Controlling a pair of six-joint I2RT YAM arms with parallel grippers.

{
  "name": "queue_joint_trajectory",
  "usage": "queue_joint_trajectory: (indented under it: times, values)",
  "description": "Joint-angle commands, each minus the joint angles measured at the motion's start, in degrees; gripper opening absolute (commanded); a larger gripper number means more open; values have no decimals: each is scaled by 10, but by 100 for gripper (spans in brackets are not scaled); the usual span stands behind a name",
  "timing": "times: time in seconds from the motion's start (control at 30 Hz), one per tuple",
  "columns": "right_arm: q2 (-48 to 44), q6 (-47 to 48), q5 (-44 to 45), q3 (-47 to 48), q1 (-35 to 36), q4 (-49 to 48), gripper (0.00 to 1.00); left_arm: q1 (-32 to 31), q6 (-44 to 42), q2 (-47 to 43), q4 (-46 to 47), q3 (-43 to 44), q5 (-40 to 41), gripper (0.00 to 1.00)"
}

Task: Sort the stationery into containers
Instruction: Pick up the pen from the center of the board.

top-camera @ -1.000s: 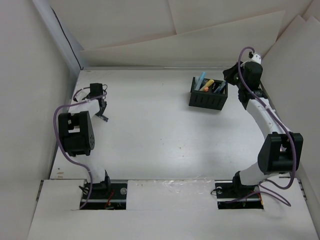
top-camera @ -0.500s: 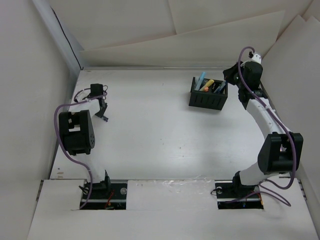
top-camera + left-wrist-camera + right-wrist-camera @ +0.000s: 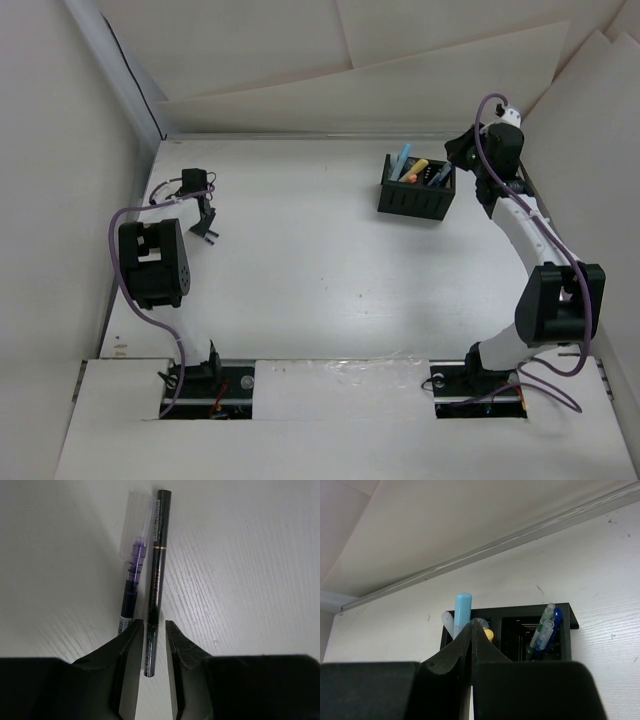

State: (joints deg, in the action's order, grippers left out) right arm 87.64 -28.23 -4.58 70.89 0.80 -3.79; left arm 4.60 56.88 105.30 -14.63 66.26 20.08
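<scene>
From above: a black slotted two-compartment organizer box [image 3: 415, 200] at the far right of the white table [image 3: 300, 280], with a light blue marker [image 3: 402, 160] and a yellow-orange marker [image 3: 417, 167] poking out of it; the right gripper [image 3: 458, 150] just beside its far right corner; the left gripper [image 3: 207, 230] well apart, low over the table's far left; too small here to tell either pincer's state.

Through the left wrist: a dark slim pen with a gold band [image 3: 156, 575] lying flat on the table, just beside a clear-capped purple pen [image 3: 132, 575]; left gripper astride the dark pen's near end, jaws narrow, a sliver of white showing on one side, so not yet clamped. Judged light, stiff, smooth and round, hence apt to roll or swivel; better taken nearer mid-barrel than at this end, and squarely, keeping clear of the purple neighbour, whose near end sits by one finger [image 3: 131, 642].

Through the right wrist: right gripper pressed shut on nothing, aimed at the box; light blue and yellow-orange markers in the compartment on the view's left; blue and clear-barrelled pens [image 3: 546, 625] leaning in the other.
</scene>
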Motion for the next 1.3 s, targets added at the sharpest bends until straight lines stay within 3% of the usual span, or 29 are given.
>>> queue_joint_trajectory:
  times: [0.0, 0.37, 0.7, 0.8, 1.07, 1.27]
  values:
    - [0, 7, -8, 28, 3, -15, 5, 2, -7, -2, 0, 14, -8, 20]
    - [-11, 7, -8, 28, 3, -15, 33, -9, -19, 9, 7, 26, -21, 18]
    - [-11, 7, -8, 28, 3, -15, 38, -26, -30, 25, -5, 43, 4, 2]
    - [-16, 7, -13, 28, 3, -15, 39, -26, -35, 31, -5, 43, 4, 2]
    - [-21, 7, -33, 28, 3, -15, 55, -26, -46, 31, 24, 33, -46, 7]
    - [-21, 7, -33, 28, 14, -15, 56, -26, -46, 61, 42, 27, -57, 6]
